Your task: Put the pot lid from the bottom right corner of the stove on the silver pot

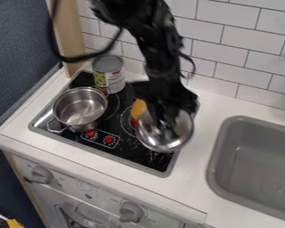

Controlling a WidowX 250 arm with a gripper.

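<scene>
Black gripper [163, 119] right over metal pot lid [164, 141], right side of cooktop [132, 155]; can't tell how open, or whether gripping lid. Silver saucepan [79, 109] at left (tin can [108, 73] just behind).

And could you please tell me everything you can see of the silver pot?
The silver pot is round and shiny, metal by its look. It stands upright and uncovered at the left of the black stove top, its inside empty, with a loop handle at its near left. A can stands just behind it; whether they touch, I cannot tell.
</scene>
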